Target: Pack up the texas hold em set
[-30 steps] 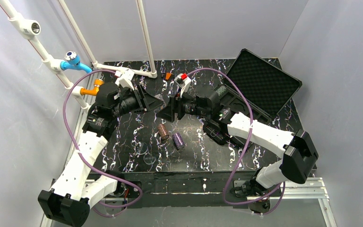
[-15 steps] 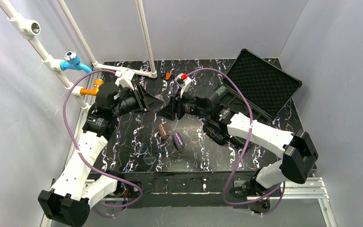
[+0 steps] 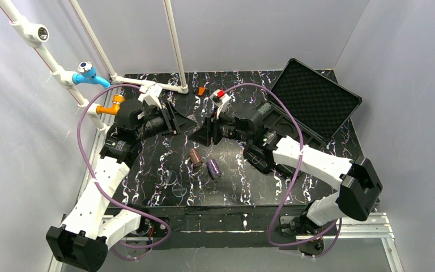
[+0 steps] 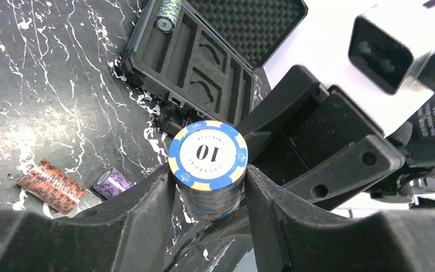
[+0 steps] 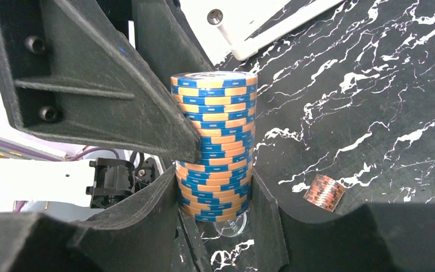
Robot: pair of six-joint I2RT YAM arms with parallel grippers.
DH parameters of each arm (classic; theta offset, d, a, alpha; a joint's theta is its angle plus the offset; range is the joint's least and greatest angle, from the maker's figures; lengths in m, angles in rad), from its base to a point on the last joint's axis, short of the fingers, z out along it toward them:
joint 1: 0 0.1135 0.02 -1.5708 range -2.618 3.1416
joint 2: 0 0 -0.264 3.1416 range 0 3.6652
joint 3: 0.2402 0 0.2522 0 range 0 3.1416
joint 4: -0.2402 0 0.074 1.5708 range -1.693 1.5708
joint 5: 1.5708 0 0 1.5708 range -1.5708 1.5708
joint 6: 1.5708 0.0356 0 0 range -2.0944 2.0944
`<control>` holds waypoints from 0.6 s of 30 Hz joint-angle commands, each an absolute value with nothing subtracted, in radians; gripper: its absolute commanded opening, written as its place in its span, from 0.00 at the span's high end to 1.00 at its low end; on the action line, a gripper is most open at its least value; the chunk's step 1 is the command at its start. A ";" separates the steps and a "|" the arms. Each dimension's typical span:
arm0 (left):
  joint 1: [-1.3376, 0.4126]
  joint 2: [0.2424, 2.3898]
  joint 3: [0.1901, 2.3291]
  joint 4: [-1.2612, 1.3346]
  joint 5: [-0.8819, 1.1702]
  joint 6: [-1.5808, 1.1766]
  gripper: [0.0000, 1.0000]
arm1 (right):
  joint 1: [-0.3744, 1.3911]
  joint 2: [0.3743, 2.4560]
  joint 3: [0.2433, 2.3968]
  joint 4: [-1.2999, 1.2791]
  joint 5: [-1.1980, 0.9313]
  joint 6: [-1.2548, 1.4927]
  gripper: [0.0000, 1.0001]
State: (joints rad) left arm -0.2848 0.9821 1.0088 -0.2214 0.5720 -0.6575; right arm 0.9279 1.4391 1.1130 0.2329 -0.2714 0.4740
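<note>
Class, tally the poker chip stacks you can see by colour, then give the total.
blue-and-orange stack: 1
brown stack: 1
purple stack: 1
grey-green stack: 1
Total: 4

Brown chip stack (image 3: 195, 159) beside purple chip stack (image 3: 213, 168), open black case (image 3: 317, 99) at right rear

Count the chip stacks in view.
4: blue-orange stack between left claw and right claw; brown stack and purple stack lying on table; grey-green stack in case. More may be hidden.
</note>
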 commanded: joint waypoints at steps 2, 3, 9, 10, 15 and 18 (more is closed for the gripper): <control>-0.283 0.970 1.017 -0.182 0.570 -0.653 0.42 | 0.940 1.379 1.099 0.266 -0.240 0.455 0.99; -0.284 0.968 1.015 -0.183 0.564 -0.650 0.36 | 0.940 1.373 1.095 0.262 -0.229 0.454 0.99; -0.284 0.964 1.010 -0.196 0.555 -0.632 0.08 | 0.940 1.354 1.080 0.222 -0.149 0.454 0.99; -0.284 0.961 1.008 -0.198 0.550 -0.631 0.04 | 0.940 1.351 1.078 0.218 -0.140 0.456 0.99; -0.284 0.949 1.000 -0.208 0.531 -0.622 0.02 | 0.940 1.326 1.058 0.186 -0.055 0.459 0.99; -0.283 0.944 0.995 -0.226 0.524 -0.611 0.02 | 0.940 1.307 1.049 0.156 0.033 0.463 0.99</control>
State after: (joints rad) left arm -0.2844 0.9791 1.0046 -0.2127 0.5411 -0.6445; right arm 0.9375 1.3846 1.0401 0.0978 -0.0959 0.4664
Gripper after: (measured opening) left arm 0.982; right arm 0.523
